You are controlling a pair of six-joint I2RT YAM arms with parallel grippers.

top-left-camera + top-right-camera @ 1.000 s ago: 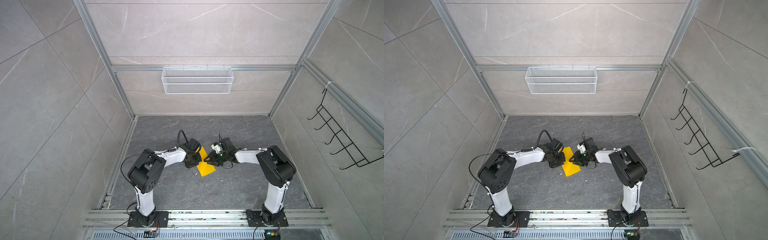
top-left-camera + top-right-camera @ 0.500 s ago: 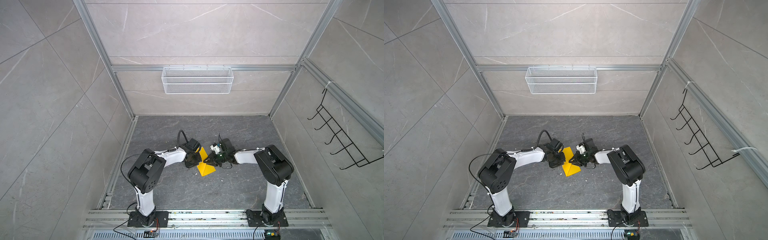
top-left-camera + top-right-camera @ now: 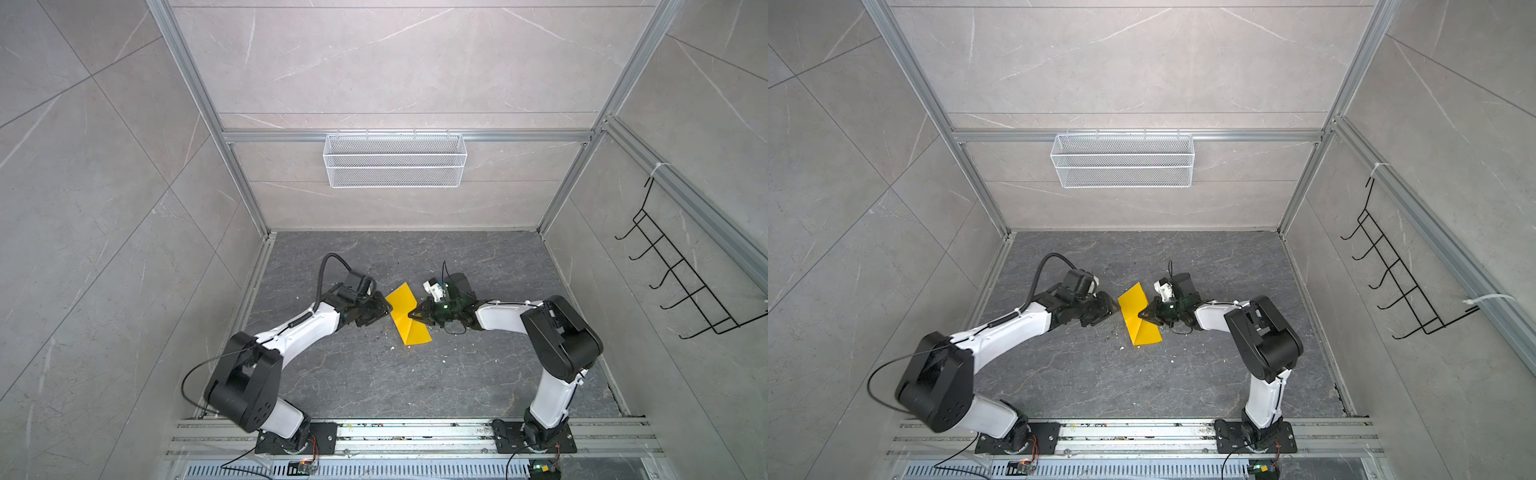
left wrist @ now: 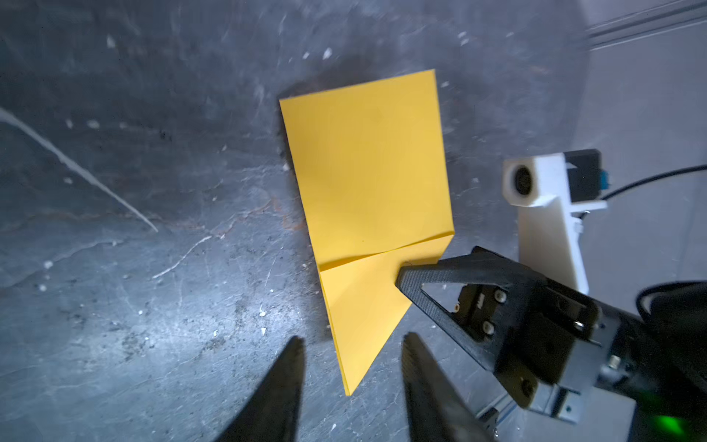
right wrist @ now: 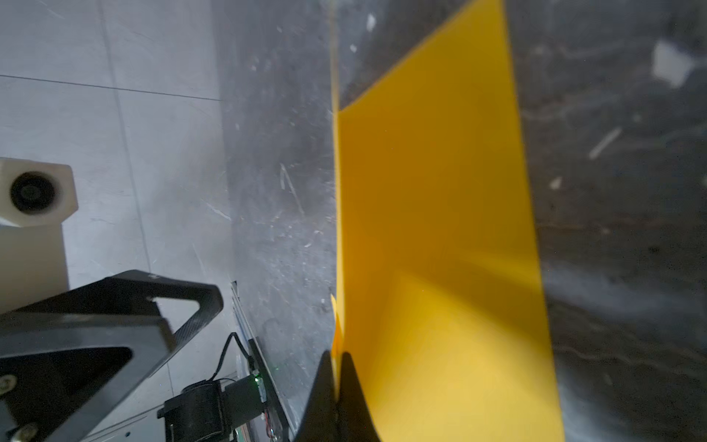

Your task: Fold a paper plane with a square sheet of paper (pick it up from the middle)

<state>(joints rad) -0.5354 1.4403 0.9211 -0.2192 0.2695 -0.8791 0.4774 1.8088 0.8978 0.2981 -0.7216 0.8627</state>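
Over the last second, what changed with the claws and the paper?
The left claw opened, letting go of the yellow paper. The right claw shut on its edge, beside the crease. The paper stayed roughly in place, while the left arm drew back to the left, away from it.

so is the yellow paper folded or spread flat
Folded: the yellow paper shows a crease in the left wrist view, and the right tool pinches its doubled edge.
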